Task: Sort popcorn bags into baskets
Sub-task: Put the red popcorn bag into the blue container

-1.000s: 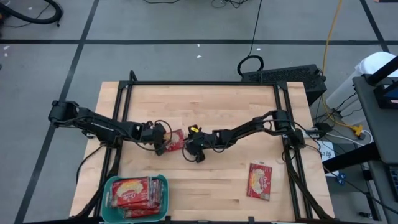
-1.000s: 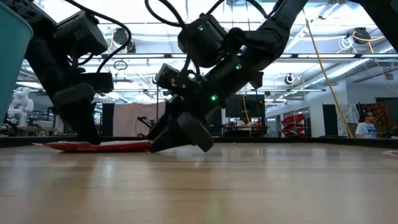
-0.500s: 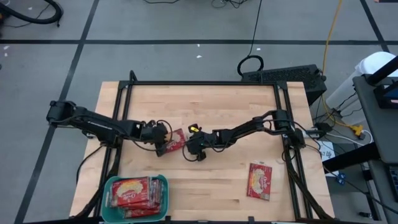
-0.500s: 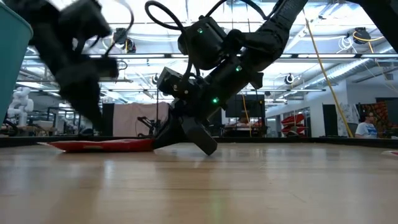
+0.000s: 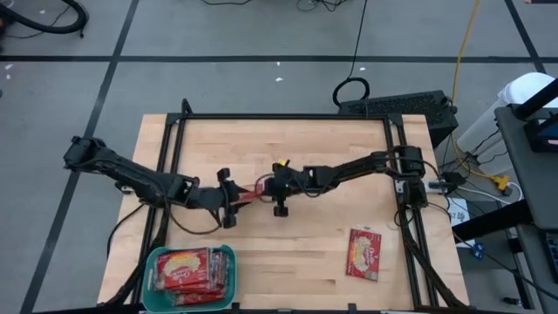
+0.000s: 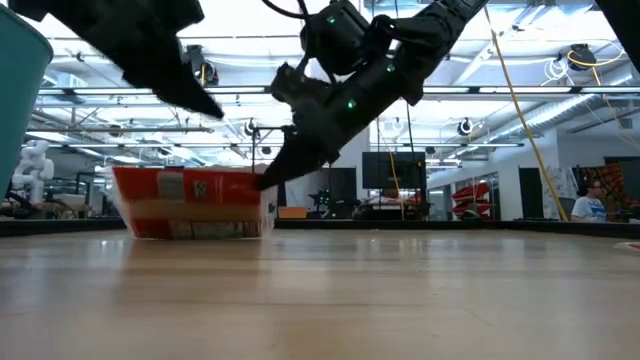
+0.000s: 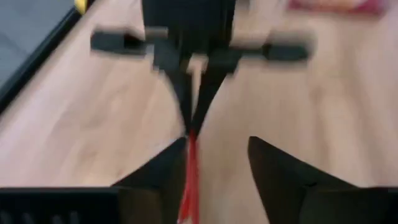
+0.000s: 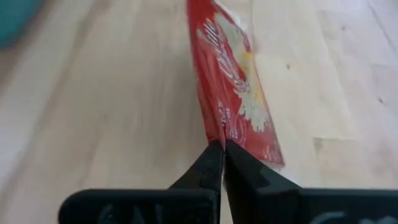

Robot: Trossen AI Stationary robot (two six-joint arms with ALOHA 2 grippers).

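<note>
On the wooden tabletop [image 5: 288,148], mid-table, a bag [image 8: 233,93] stood on edge, its corner pinched in the right gripper [image 8: 222,149]'s pressed-together jaws while the left gripper [image 7: 214,165]'s jaws spread around its other end; light, limp and slick, it probably wanted an edge grip.

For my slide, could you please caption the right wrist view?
Right gripper pinches the edge of a red popcorn bag, holding it on edge above the wooden table.

Robotics lab, open hall with ceiling pipes [image 6: 560,120], monitors [image 6: 385,172], white humanoid robot [image 6: 30,170], floor cables [image 5: 353,52]
</note>
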